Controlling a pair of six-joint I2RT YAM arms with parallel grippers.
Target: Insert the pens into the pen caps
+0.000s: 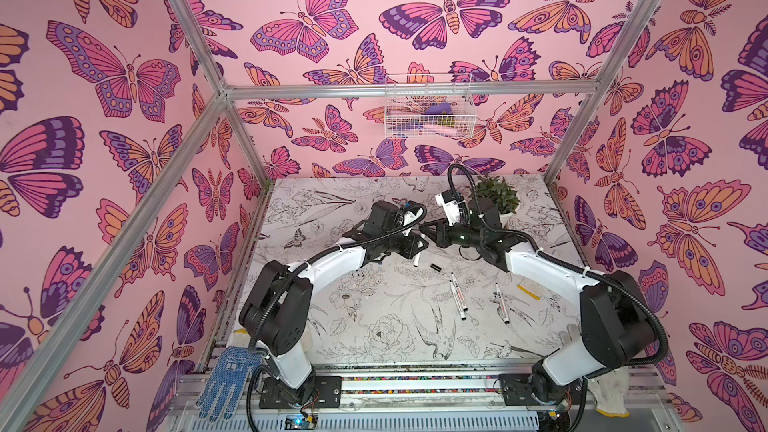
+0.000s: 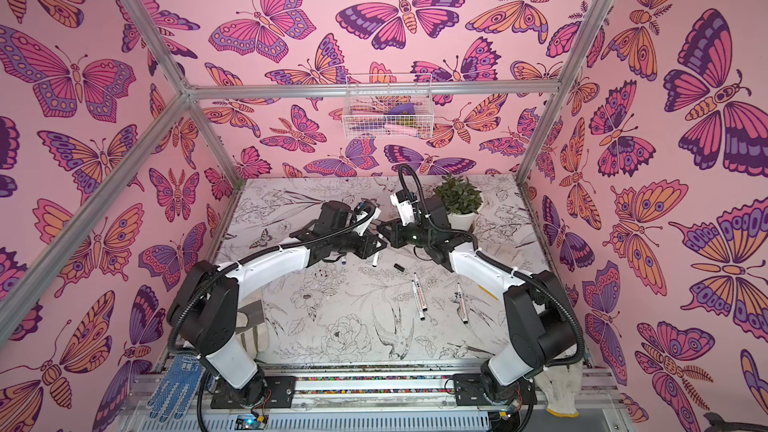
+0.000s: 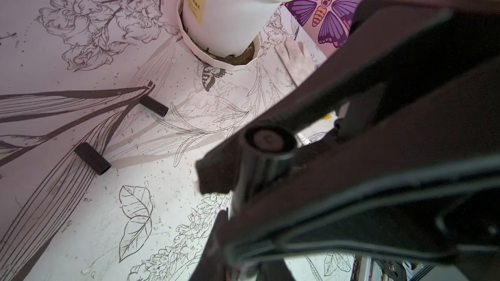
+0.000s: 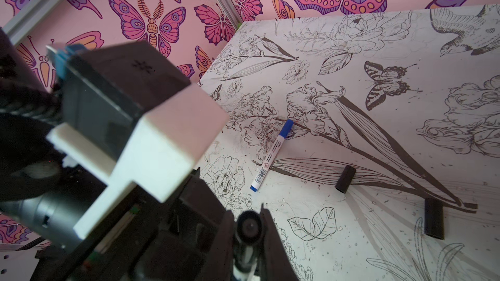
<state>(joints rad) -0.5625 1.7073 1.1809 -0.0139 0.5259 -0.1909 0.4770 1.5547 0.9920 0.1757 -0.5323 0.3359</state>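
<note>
1. Left arm (image 1: 328, 261) and right arm (image 1: 536, 261) bow inward from the near rail (image 1: 415, 384), meeting mid-counter.
2. Right end effector (image 4: 249, 217) clamps a black-ended pen (image 4: 244, 258); left end effector (image 1: 422, 241) closed, hold unclear.
3. Spare pens (image 1: 457, 296), caps (image 1: 435, 267) on flowered counter (image 1: 374, 326); butterfly walls (image 1: 332, 14).

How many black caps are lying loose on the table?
3. Two loose caps lie at the back, toward the plant pot; a third cap lies forward, near two pens. The arms may hide others.
</note>
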